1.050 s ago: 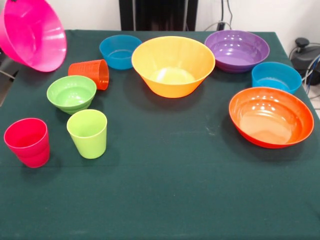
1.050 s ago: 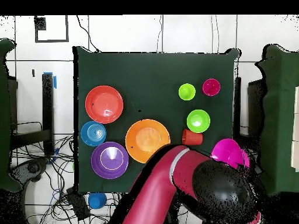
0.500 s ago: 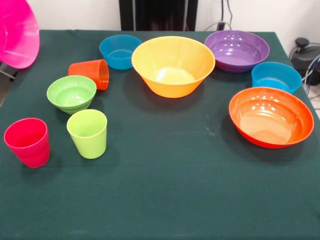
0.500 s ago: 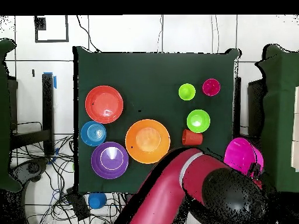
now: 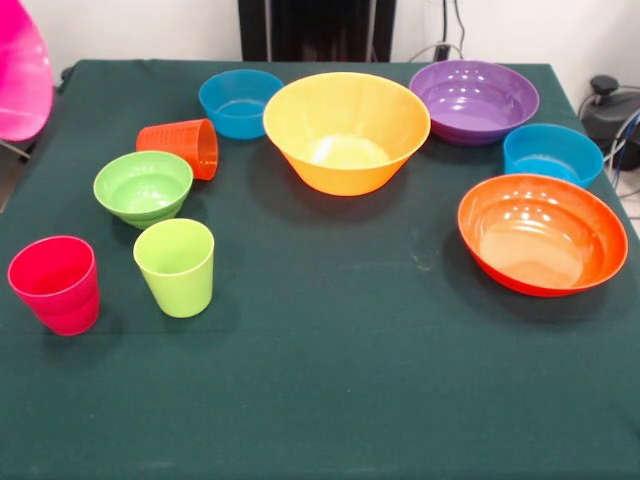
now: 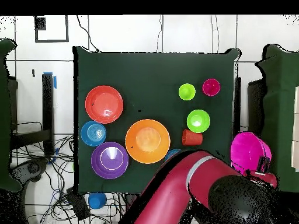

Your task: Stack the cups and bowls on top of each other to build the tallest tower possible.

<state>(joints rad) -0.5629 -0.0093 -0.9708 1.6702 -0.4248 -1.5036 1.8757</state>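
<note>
Nothing stacked yet; every piece but one sits apart on the table.

Nearest, by the left edge: pinkish red cup and lime green cup, both upright, close together. Risk: a low carry path over this corner would knock them, as tall narrow pieces tip easily.

Behind them are the small green bowl and the orange cup, which lies on its side with its mouth toward the centre. It could roll if nudged, and it needs righting before it can be stacked.

Right side: wide red-orange bowl, and behind it a small blue bowl by the right edge.

Far centre: big yellow-orange bowl, the likely base. A second small blue bowl and the wide purple bowl flank it closely, so a wide piece lowered off-centre would catch a neighbour.

Farthest: big pink bowl, aloft and steeply tilted, out past the table's left edge near the far corner. In the overhead view my gripper sits at its outer rim, and I judge the jaws clamped on that rim. Main risk: a one-sided rim hold on a glossy, broad bowl. If it slips here it drops to the floor, not the table.
</note>
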